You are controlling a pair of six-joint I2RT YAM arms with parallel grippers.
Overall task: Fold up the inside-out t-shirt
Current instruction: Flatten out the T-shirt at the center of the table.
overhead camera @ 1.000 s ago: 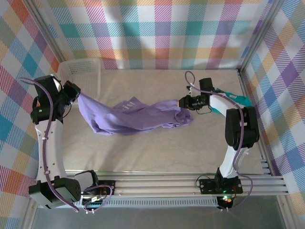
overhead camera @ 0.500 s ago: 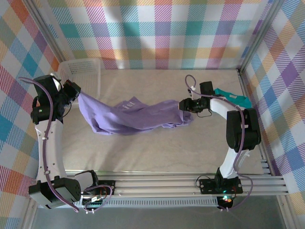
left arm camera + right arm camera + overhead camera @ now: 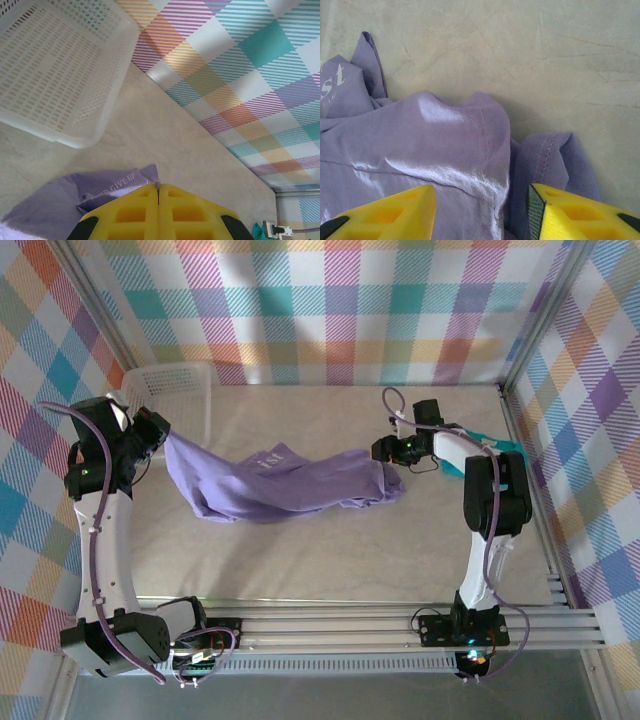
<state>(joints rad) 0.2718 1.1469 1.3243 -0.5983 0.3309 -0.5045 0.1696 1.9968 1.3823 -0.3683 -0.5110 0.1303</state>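
Note:
The inside-out t-shirt (image 3: 280,480) is lavender and lies stretched in a rumpled band across the table's middle. Its left end is lifted off the table, with my left gripper (image 3: 152,435) shut on it. In the left wrist view a sliver of the t-shirt (image 3: 75,197) sticks out between the closed yellow fingertips (image 3: 145,192), and a printed label shows beside them. My right gripper (image 3: 380,451) stands open at the shirt's right end. Its yellow fingers (image 3: 385,212) straddle a stitched hem fold of the t-shirt (image 3: 450,150) without pinching it.
A white perforated basket (image 3: 170,390) stands at the back left corner, close behind the left gripper; its rim (image 3: 100,125) shows in the left wrist view. A teal-green t-shirt (image 3: 492,447) lies by the right wall. Plaid walls enclose the table (image 3: 330,550).
My right gripper's jaws have opened wider and come down at the shirt's right end, which still rests on the table. The right arm shifted slightly toward the back. The left gripper has not moved.

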